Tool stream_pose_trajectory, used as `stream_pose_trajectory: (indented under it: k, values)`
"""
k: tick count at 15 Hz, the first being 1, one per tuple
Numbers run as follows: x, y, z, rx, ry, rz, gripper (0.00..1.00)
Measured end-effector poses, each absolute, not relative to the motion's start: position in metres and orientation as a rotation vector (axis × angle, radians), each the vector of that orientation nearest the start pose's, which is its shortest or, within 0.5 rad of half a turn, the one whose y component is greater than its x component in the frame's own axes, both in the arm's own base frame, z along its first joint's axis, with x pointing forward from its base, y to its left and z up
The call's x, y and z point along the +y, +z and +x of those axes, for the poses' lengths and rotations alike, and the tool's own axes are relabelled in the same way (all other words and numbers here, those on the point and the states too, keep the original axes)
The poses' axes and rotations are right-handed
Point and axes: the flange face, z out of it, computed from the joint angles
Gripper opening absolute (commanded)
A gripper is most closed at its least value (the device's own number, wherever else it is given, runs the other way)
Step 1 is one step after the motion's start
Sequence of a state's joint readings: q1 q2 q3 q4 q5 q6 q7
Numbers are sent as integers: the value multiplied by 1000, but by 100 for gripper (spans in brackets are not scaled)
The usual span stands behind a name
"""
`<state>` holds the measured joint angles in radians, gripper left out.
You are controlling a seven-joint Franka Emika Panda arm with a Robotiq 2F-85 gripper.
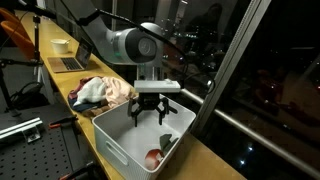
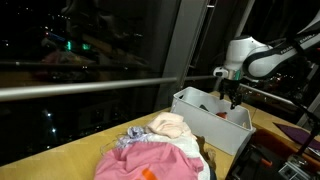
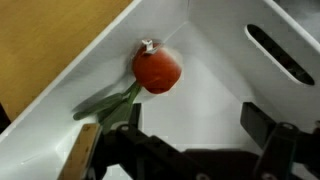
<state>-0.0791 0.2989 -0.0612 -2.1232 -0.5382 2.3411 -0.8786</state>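
Black fingers of your gripper stand spread to their full width. Nothing lies between them and they touch nothing. In the wrist view they point down into the white plastic bin, clear of its floor.

Just beyond the fingertips a red round object sits in a corner of the bin, where two walls meet. A green stem trails from it along the foot of one wall towards the nearer finger. Whether the object presses against the walls cannot be told. A handle slot is cut in the wall on the opposite side.

In both exterior views your gripper hangs upright over the middle of the bin, its fingertips at about the level of the rim. The red round object rests in one end corner of the bin, apart from the fingers.

The bin stands on a wooden counter that runs along a dark window. A pile of clothes lies on the counter just beside one end of the bin. Farther along the counter, well apart from the bin, are a laptop and a pale bowl.
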Motion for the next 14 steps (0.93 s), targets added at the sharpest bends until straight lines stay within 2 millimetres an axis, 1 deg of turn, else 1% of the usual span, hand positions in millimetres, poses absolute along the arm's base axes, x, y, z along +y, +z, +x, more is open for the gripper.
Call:
stream_pose_trajectory:
  k: [2, 4, 5, 10, 12, 14]
  values:
    - [-101, 257, 561, -1819, 474, -2869, 100]
    - [-110, 247, 562, -1811, 496, -2858, 100]
    - [-110, 241, 564, -1813, 505, -2850, 100]
    - [-97, 201, 566, -1855, 512, -2788, 100]
    - [-100, 187, 565, -1864, 518, -2768, 100]
    - [-109, 178, 567, -1876, 516, -2754, 100]
